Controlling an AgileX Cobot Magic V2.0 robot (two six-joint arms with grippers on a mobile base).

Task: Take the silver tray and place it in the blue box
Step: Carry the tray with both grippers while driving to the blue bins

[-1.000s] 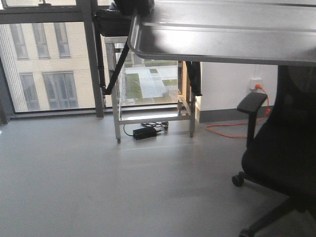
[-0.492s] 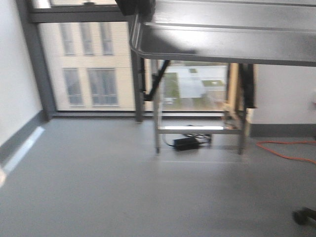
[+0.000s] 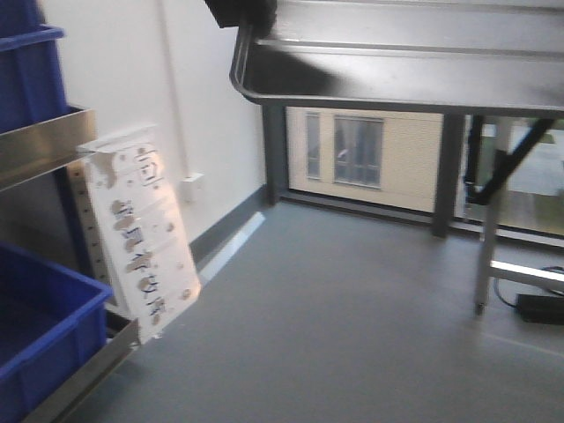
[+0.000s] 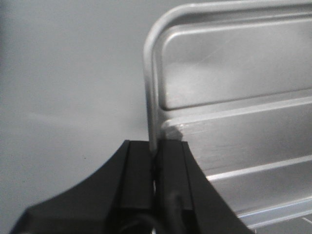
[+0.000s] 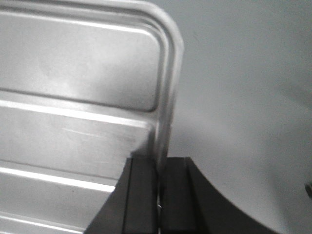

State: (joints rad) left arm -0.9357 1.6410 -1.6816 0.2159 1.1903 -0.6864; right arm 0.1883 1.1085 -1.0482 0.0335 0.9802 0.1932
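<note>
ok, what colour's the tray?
Shiny silver-grey metal; the tray shows best in the left wrist view.

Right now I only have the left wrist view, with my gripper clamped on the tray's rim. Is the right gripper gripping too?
Observer: Yes. The right wrist view shows the right gripper shut on the silver tray at its own side's rim.
Operator: Is the tray off the ground?
Observer: The front view shows it held high over bare grey floor.
Operator: Any sign of the box?
Observer: A blue box sits on a rack shelf at the front view's lower left, lower than the tray.
</note>
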